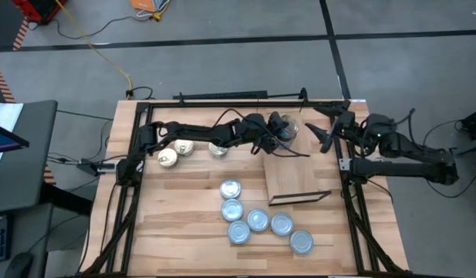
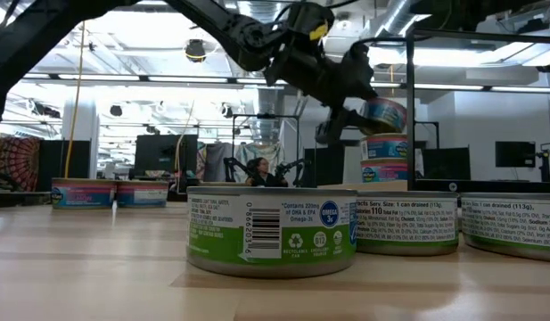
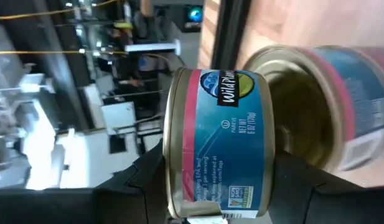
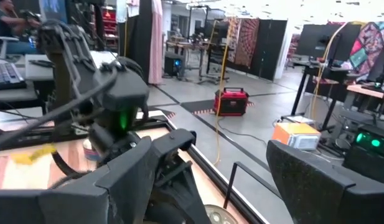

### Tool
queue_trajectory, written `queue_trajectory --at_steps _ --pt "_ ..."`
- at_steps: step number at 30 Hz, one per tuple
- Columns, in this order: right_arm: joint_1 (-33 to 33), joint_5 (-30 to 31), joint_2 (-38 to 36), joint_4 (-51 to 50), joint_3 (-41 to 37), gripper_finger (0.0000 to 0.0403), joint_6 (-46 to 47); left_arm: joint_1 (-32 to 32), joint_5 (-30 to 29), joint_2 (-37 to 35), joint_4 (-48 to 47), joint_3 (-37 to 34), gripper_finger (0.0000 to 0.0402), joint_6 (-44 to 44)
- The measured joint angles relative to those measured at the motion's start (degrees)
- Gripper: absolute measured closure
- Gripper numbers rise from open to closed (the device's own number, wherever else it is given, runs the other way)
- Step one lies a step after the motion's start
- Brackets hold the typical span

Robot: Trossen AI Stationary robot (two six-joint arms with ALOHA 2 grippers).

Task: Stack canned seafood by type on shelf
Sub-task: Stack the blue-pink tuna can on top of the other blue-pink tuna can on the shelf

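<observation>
My left gripper [image 1: 282, 130] reaches over the far end of the shelf [image 1: 295, 176], a light-wood board with a dark strip [image 1: 303, 198] at its near end. It is shut on a pink-and-blue-labelled seafood tin [image 2: 383, 116]. The tin hangs slightly tilted just above two like tins stacked on the shelf [image 2: 386, 160]. Three gold-topped tins [image 1: 183, 148] sit on the table to the left. Several silvery-topped tins [image 1: 258, 220] sit on the table's near part. My right gripper [image 1: 324, 135] waits open at the table's far right. My left gripper pinches the tin between its two fingers [image 3: 148, 183], one on each flat end, with the label wall [image 3: 223, 124] facing the wrist camera. The fingers come about level from the table's left. The tin is lifted clear, slightly tilted, close above the stack.
Green-labelled tins [image 2: 270, 227] stand close to the low camera. A black frame [image 1: 222, 99] runs round the table, with rails along the far edge and both sides. Bare wood lies between the gold-topped tins and the silvery ones.
</observation>
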Motion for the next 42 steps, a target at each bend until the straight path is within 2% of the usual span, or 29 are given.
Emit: queue_trajectory --at_steps 4,14,20,42 --pt "0.01 -0.20 0.30 -0.06 0.00 0.0074 0.01 -0.11 -1.94 -0.44 -1.12 0.18 0.0197 -0.95" --pt "0.12 -1.64 0.26 -0.25 0.00 0.0074 1.36 -1.01 -3.80 -0.33 -2.09 0.09 0.0128 1.22" --pt "0.11 -1.73 0.26 -1.39 0.00 0.0074 1.60 -1.13 -8.15 -0.38 -3.72 0.05 0.0099 1.95" --pt "0.10 -1.75 0.26 -1.74 0.00 0.0074 1.63 -2.06 -10.56 -1.97 -9.15 0.00 0.0093 -2.53"
